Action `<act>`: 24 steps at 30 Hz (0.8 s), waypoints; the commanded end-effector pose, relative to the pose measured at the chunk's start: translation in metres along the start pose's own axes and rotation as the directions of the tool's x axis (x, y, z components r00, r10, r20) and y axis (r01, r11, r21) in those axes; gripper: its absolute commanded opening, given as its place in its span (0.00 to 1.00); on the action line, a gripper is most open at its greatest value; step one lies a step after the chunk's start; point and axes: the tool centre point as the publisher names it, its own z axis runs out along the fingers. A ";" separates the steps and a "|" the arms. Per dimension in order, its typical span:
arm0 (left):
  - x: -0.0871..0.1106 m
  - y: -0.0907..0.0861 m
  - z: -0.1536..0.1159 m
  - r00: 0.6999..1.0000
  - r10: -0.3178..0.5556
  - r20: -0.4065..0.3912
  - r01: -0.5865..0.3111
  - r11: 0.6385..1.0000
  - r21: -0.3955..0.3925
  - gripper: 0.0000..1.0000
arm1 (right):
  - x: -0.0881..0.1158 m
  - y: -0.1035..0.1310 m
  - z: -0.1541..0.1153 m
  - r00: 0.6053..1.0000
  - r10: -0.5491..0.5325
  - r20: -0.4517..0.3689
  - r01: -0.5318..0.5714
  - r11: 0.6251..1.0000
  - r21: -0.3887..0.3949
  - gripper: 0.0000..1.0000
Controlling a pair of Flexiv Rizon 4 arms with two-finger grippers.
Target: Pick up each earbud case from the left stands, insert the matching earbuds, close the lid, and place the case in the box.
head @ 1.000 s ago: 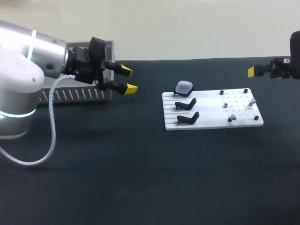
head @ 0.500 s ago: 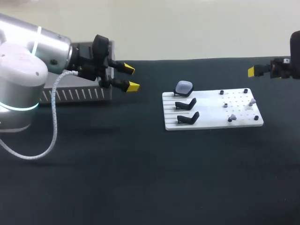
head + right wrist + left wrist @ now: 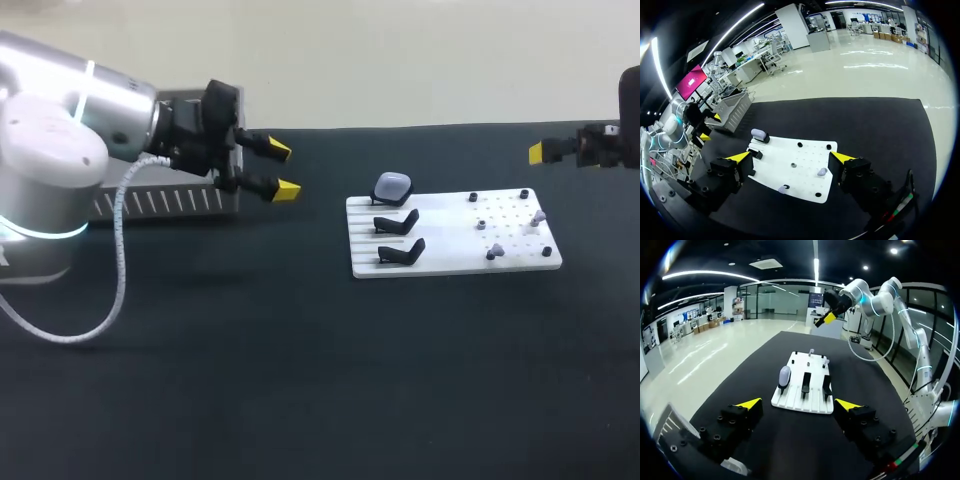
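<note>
A white board (image 3: pixel 450 248) lies right of the table's middle. On its far left stand sits a pale lavender earbud case (image 3: pixel 392 186), lid shut; the two nearer black stands (image 3: pixel 397 222) are empty. Small grey earbuds (image 3: pixel 538 215) rest on pegs at the board's right side. My left gripper (image 3: pixel 280 170) hovers open, well left of the board, its tips pointing toward it. The right gripper (image 3: pixel 540 152) hangs open beyond the board's far right corner. In the left wrist view the case (image 3: pixel 784 375) lies ahead of the open left gripper (image 3: pixel 797 404). Ahead of the open right gripper (image 3: pixel 790 156) lie the earbuds (image 3: pixel 822 171) and the case (image 3: pixel 759 133).
A grey slotted box (image 3: pixel 165 203) stands at the back left, partly behind my left arm. A white cable (image 3: pixel 110 290) loops down from that arm over the left of the table. Dark table surface stretches in front of the board.
My left arm has swung a little to the right, bringing its open gripper closer to the board. The right arm and the things on the board have not moved.
</note>
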 end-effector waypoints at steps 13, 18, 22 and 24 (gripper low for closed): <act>0.000 0.034 0.047 0.996 0.089 0.010 -0.089 0.988 0.124 1.00 | 0.000 0.000 0.000 1.000 0.000 0.000 0.000 1.000 0.001 1.00; -0.002 0.033 0.057 0.995 0.093 0.027 -0.096 0.987 0.131 1.00 | 0.000 0.000 0.000 1.000 0.000 0.000 0.000 1.000 0.001 1.00; 0.000 0.028 0.068 0.995 0.094 0.037 -0.098 0.987 0.127 1.00 | 0.000 0.000 0.000 1.000 0.000 0.000 0.000 1.000 0.001 1.00; 0.001 0.026 0.074 0.995 0.091 0.045 -0.096 0.988 0.122 1.00 | 0.000 0.000 0.000 1.000 0.000 0.000 0.000 1.000 0.001 1.00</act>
